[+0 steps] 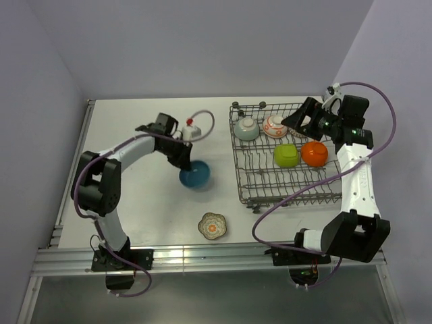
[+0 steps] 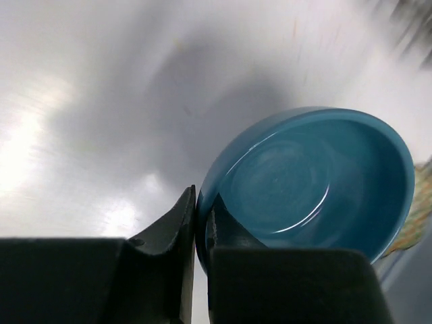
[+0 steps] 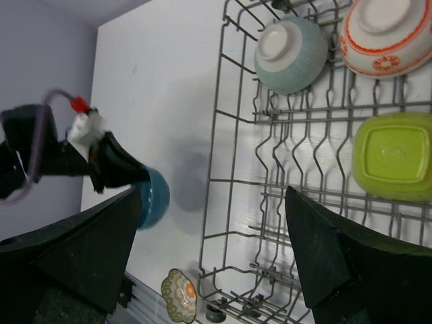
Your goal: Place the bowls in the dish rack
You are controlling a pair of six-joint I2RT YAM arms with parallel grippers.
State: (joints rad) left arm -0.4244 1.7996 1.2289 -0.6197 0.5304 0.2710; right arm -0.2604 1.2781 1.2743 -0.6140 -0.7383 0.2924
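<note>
Fingers (image 2: 172,229) pinch blue bowl (image 2: 317,182); floral bowl (image 1: 212,226) near, dish rack (image 1: 239,169) to right.

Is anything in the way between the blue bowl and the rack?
Nothing visible. The left gripper pinches the rim of the blue bowl, and only bare table lies between it and the dish rack. The floral bowl sits nearer the arms, off that line.

I see the blue bowl (image 2: 317,182) glazed, glossy and smooth, catching highlights. The table (image 1: 148,202) under it looks smooth white, softly sheened. The dish rack (image 1: 266,182) is thin grey metal wire. My left gripper (image 2: 202,199) is matt black plastic.
</note>
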